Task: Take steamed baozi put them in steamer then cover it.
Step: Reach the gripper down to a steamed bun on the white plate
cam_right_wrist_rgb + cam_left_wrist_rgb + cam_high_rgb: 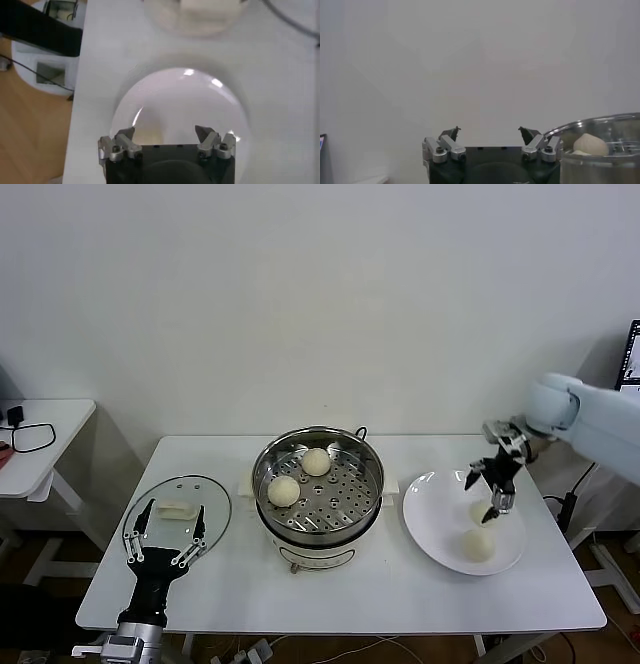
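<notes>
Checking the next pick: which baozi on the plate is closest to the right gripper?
The nearer baozi, toward the plate's front edge; the other lies farther back, partly hidden behind the open right gripper.

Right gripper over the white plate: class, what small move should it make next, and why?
Probably straight down onto the nearer baozi. The right gripper hangs open and empty above the white plate, where two buns remain; the steamer holds only two, and the glass lid lies aside by the open left gripper.

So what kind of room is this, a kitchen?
Probably a robot test room set up like a kitchen corner, not a real kitchen. A steamer holding baozi, a white plate and a glass lid sit on a plain white table against a bare wall.
</notes>
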Motion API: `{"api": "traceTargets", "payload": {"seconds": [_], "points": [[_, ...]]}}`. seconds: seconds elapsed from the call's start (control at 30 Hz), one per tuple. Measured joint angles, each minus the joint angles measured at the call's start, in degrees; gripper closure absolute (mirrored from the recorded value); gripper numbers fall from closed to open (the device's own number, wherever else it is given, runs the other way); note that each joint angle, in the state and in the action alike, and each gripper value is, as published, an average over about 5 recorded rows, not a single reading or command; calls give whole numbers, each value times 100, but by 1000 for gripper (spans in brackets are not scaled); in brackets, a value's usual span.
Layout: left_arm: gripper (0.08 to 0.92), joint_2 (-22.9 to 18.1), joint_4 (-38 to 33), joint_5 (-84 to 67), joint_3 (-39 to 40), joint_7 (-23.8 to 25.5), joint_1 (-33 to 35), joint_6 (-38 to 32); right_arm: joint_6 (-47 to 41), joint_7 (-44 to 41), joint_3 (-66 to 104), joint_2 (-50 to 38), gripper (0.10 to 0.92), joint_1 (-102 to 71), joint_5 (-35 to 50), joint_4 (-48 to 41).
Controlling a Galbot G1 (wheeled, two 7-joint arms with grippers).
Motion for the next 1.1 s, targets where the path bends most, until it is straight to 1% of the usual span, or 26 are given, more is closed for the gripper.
{"api": "traceTargets", "payload": {"seconds": [0.43, 0.93, 1.03, 1.1], "points": [[177, 9, 4, 15, -82, -2, 50, -23, -15, 382, 559, 7, 203, -953, -383, -230], [177, -4, 46, 2, -138, -9, 74, -62, -11, 545, 844, 119, 203, -1458, -710, -411], [177, -5, 61, -19, -162, -12, 52, -61, -10, 569, 890, 139, 212, -1526, -759, -443], [177, 1, 73, -32, -189, -14, 39, -60, -9, 584, 929, 148, 233, -1567, -788, -461]]}}
